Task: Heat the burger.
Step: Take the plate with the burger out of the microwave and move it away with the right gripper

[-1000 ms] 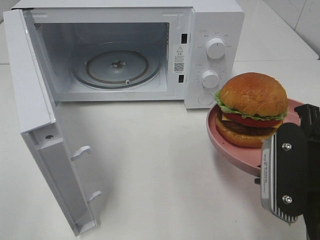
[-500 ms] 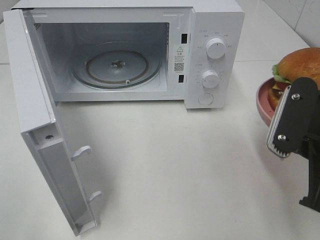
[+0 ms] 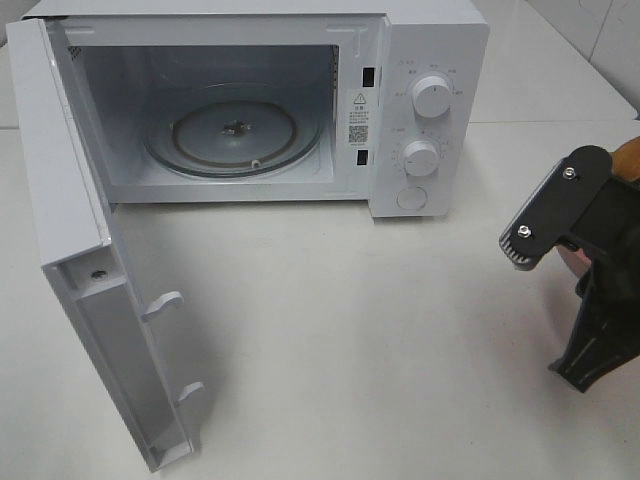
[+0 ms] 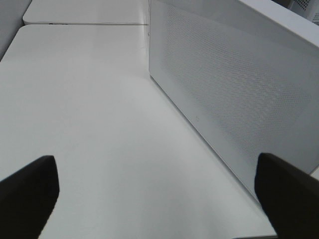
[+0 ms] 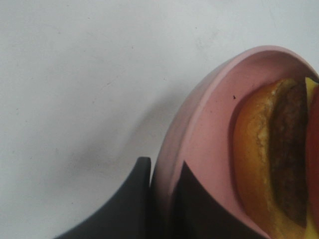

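White table (image 3: 400, 330); jaws pinch plate (image 5: 199, 149).

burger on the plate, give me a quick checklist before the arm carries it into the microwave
1. Microwave door swung fully open: ok.
2. Glass turntable bare, with room for the plate: ok.
3. Right gripper shut on the rim of the pink plate, one finger on each side of it: ok.
4. Burger sitting on the plate: ok in the right wrist view; whether it is centred or level: cannot tell, the high view shows only a sliver of bun at the frame's edge.
5. Left gripper open and out of the path, beside the microwave's open door: ok.
6. Table between plate and microwave mouth free of obstacles: ok.
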`<action>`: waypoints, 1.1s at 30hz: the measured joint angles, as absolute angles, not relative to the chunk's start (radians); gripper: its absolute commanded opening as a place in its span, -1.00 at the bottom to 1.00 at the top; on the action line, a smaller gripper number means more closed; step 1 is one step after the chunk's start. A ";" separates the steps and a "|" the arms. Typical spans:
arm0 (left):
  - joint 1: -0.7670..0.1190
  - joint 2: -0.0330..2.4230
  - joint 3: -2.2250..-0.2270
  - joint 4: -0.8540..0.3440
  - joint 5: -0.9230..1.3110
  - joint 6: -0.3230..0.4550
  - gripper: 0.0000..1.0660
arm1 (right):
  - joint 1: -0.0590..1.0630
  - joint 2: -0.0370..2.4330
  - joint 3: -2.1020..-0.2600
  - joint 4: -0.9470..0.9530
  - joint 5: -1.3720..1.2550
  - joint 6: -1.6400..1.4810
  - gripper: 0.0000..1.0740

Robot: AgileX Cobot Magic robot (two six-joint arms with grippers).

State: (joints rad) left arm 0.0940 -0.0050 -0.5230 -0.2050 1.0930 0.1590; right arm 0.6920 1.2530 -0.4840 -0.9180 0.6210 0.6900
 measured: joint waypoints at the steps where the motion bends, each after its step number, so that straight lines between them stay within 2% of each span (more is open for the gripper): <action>1: 0.094 -0.005 -0.523 -0.205 1.093 0.159 0.87 | 0.692 1.270 -0.485 -0.931 0.624 0.721 -1.00; 8: 0.094 -0.005 -0.523 -0.205 1.093 0.159 0.87 | 0.692 1.349 -0.486 -1.015 0.623 0.932 -1.00; 14: 0.094 -0.005 -0.523 -0.205 1.093 0.159 0.87 | 0.689 1.409 -0.485 -1.179 0.618 1.154 -1.00; 22: 0.094 -0.005 -0.523 -0.205 1.093 0.159 0.87 | 0.583 1.467 -0.478 -1.251 0.603 1.252 -1.00; 24: 0.094 -0.005 -0.523 -0.205 1.093 0.159 0.87 | 0.523 1.484 -0.451 -1.290 0.601 1.339 -1.00; 33: 0.094 -0.005 -0.523 -0.205 1.093 0.159 0.87 | 0.466 1.493 -0.414 -1.379 0.537 1.458 -0.99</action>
State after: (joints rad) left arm 0.0940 -0.0050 -0.5230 -0.2050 1.0930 0.1590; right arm 0.4660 1.4930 -0.4140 -1.3790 0.5370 1.4580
